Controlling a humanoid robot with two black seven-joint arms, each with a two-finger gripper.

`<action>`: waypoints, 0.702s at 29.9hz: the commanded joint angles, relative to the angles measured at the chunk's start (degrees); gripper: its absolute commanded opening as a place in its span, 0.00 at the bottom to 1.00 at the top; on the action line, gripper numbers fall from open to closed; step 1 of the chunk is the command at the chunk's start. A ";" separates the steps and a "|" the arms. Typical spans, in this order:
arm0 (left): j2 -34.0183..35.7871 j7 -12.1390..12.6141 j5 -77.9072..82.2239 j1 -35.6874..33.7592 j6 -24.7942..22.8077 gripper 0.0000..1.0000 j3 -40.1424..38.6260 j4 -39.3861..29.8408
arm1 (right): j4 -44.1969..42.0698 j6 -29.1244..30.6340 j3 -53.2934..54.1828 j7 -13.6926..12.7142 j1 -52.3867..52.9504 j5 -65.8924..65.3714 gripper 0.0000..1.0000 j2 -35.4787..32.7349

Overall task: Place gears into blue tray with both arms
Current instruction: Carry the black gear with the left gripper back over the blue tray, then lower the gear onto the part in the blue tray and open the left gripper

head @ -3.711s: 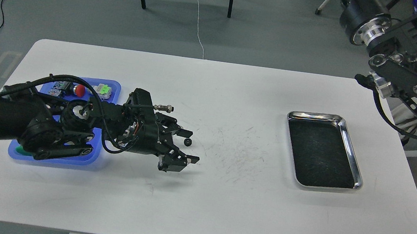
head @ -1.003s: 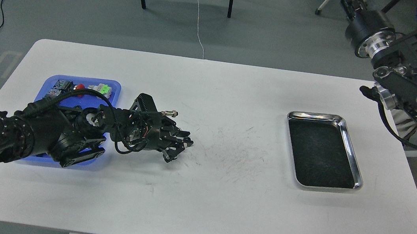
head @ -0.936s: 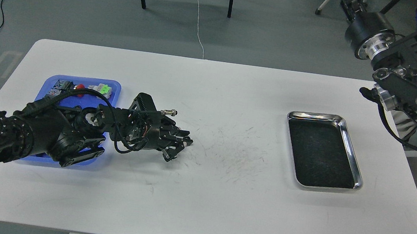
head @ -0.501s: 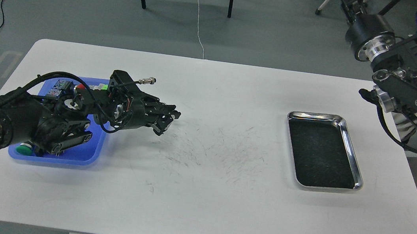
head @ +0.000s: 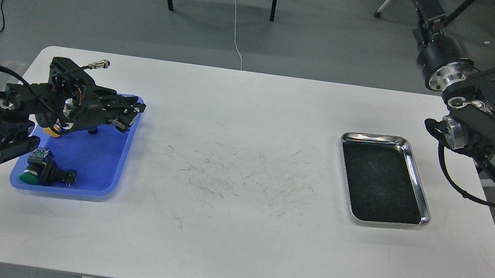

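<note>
The blue tray [head: 100,163] lies at the table's left. My left gripper [head: 133,117] hangs just above the tray's far right corner, its fingers [head: 140,107] drawn close together. The gear is too small and dark to make out between them, and no gear shows on the table. A small dark piece [head: 93,130] sits in the tray under the gripper's body; I cannot tell what it is. My right arm is raised off the table's far right corner, and its gripper [head: 426,10] points away, so its fingers cannot be told apart.
A green-capped switch [head: 37,173] lies in the tray's near left corner and a yellow-capped one [head: 54,132] is half hidden by my left arm. A shiny steel tray [head: 373,137] with a dark bottom sits at the right. The white table [head: 236,232] is scuffed in the middle.
My left gripper shut around the gear on the table, lifted, and swung left to above the blue tray. The spot where the gear lay is bare. My right arm drifted slightly.
</note>
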 commanded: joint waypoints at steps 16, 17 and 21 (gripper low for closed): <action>9.49 0.01 3.77 4.75 1.03 0.10 0.77 -0.68 | 0.08 0.10 7.91 0.48 -9.90 2.69 0.94 -0.99; 9.84 0.01 3.77 4.83 1.12 0.10 0.77 -1.03 | 0.08 0.10 7.91 0.48 -9.90 2.69 0.94 -0.90; 12.39 0.01 3.68 4.66 1.03 0.10 0.25 -4.63 | 0.00 0.10 7.73 0.48 -10.08 2.60 0.94 -0.63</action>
